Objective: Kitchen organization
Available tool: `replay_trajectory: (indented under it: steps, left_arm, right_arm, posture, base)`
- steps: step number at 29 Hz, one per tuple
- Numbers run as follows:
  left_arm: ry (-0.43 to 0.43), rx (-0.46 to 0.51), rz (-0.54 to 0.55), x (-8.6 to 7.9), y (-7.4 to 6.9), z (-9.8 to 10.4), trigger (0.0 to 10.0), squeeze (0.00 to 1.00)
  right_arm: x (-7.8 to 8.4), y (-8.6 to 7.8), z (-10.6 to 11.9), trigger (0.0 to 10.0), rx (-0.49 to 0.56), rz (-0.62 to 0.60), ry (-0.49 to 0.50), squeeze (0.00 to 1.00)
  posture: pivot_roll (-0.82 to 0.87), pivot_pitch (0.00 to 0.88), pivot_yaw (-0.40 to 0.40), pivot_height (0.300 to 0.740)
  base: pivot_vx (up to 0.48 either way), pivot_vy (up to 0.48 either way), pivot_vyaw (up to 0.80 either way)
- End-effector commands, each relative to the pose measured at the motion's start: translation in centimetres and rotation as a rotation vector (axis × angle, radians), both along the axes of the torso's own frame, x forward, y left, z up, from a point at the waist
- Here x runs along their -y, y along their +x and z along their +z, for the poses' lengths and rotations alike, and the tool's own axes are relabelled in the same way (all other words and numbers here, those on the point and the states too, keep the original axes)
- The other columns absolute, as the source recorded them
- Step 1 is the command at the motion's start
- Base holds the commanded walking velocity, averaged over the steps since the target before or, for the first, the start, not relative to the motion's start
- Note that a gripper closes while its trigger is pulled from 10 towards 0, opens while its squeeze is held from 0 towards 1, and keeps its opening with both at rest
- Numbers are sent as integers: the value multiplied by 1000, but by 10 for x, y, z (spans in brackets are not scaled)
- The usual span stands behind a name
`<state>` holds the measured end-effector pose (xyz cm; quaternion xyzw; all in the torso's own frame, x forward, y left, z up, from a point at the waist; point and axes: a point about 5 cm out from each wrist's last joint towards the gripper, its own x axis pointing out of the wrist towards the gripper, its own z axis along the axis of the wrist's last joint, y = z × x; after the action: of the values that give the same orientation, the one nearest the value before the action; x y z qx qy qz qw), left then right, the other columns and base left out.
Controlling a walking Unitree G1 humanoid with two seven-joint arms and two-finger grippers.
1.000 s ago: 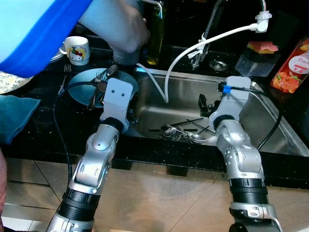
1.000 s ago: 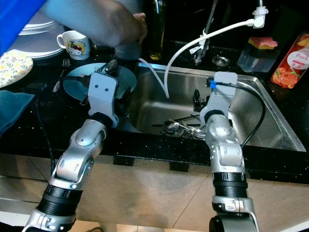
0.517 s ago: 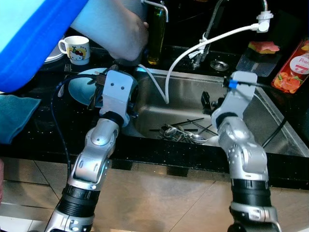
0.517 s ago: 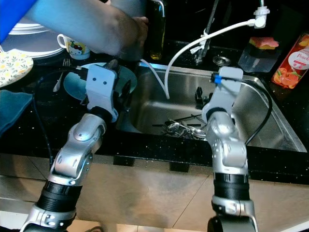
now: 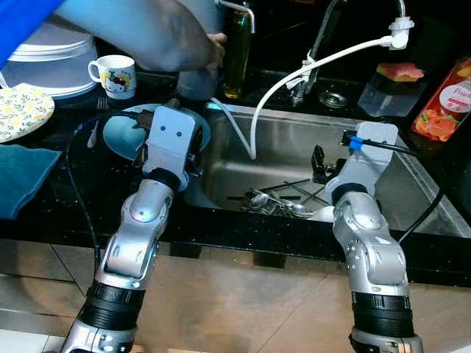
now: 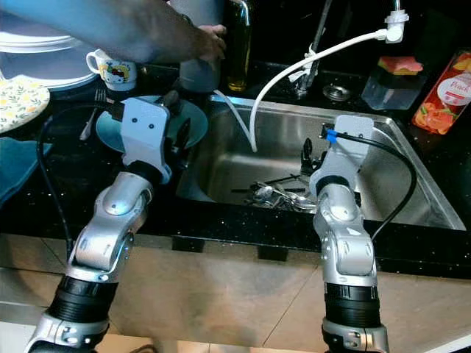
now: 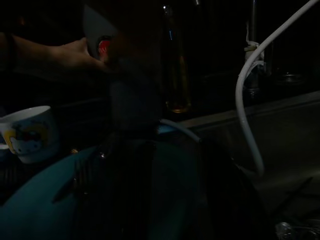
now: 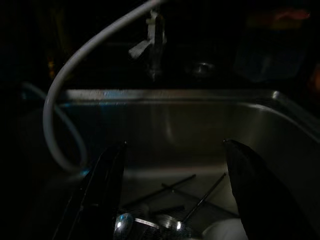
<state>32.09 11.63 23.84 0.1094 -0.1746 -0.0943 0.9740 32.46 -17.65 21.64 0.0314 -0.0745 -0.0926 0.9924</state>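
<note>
Stainless sink (image 5: 383,187) was set into a black countertop (image 5: 51,213). A pile of cutlery (image 5: 276,204) lay on the sink floor, toward the near wall; spoons and thin sticks could be made out.

The right gripper (image 8: 172,192) hung over the sink, well above that cutlery, fingers (image 8: 107,185) spread wide with nothing between them (clear in the right wrist view).

The left gripper (image 6: 175,121) sat over a blue plate (image 5: 121,132) on the counter, at about 9 o'clock from the sink. The wrist view was too dark there; I could not tell whether its fingers were apart or together. A fork (image 6: 93,118) rested at the plate's 9 o'clock edge.

A person's hand (image 5: 210,51) reached in from 11 o'clock and gripped a grey container (image 6: 195,73) just behind the plate. An olive oil bottle (image 5: 237,51) stood beside it.

A white hose (image 5: 294,77) ran from the 1 o'clock corner down into the sink. A cartoon mug (image 5: 116,76) stood at 10 o'clock, near stacked white plates (image 5: 51,62).
</note>
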Motion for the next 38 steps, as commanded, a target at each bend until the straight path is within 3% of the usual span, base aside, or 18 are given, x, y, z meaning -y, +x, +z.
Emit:
replay_trajectory:
  steps: [1, 13, 18, 20, 26, 38]
  left_arm:
    - [14, -1, 11, -4, 2, 0, 10000, 0]
    - [17, 33, 156, -27, 12, 11, 10000, 0]
    - [12, 25, 139, -23, 11, 9, 10000, 0]
    - [5, 10, 88, -10, 5, 3, 10000, 0]
    - [-1, -6, 40, 2, -1, -4, 10000, 0]
    - [-1, -10, 39, 3, 2, -6, 10000, 0]
  right_arm:
    - [1, 1, 5, 10000, 28, -7, -12, 0]
    - [-4, 5, 13, 10000, 85, 6, -49, 0]
    - [-5, 4, 12, 10000, 81, 15, -50, 0]
    - [-4, 4, 8, 10000, 70, 11, -41, 0]
    - [-7, 4, 4, 10000, 60, 19, -37, 0]
    - [-9, 5, 2, 10000, 59, 31, -46, 0]
  posture:
    - [210, 19, -76, 740]
    - [214, 23, -64, 740]
    - [213, 22, -68, 740]
    - [213, 15, -66, 740]
    - [212, 0, -70, 740]
    - [208, 0, -65, 740]
  base:
    - [0, 0, 0]
    - [0, 0, 0]
    - [0, 0, 0]
    - [0, 0, 0]
    - [0, 0, 0]
    - [0, 0, 0]
